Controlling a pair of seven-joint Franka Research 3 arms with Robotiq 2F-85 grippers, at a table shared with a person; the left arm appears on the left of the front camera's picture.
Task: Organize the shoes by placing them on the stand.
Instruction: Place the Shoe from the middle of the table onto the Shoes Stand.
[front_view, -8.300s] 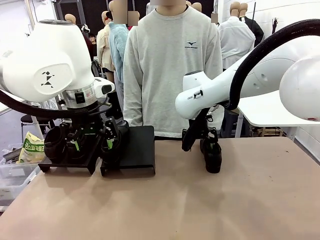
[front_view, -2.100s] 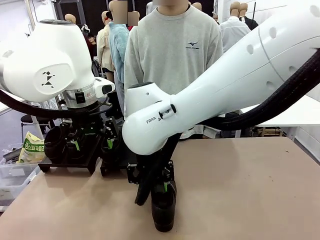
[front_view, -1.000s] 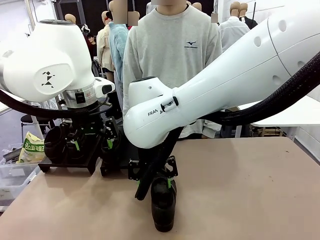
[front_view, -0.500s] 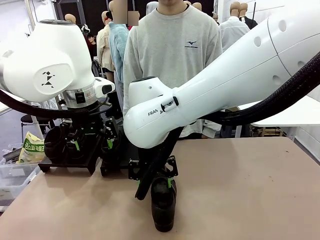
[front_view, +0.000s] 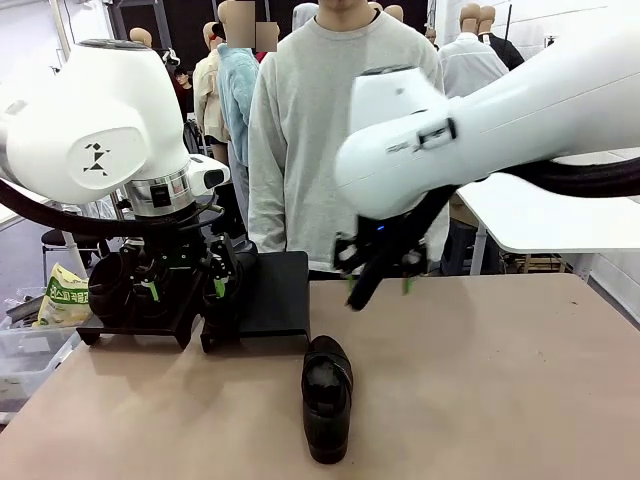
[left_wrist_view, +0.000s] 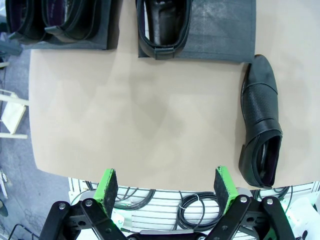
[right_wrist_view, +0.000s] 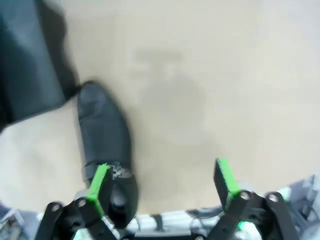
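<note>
Lying lengthwise toward the stand (front_view: 268, 296), shoe (front_view: 327, 396) toe points at it.

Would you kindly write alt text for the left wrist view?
A black shoe lies on the tan table, just off the stand where another shoe sits. The open left gripper hangs above the table's near edge.

tabletop (front_view: 480, 380): tan, matte | side table (front_view: 540, 220): white, seen at right | clear bin (front_view: 25, 345): placed low at left
</note>
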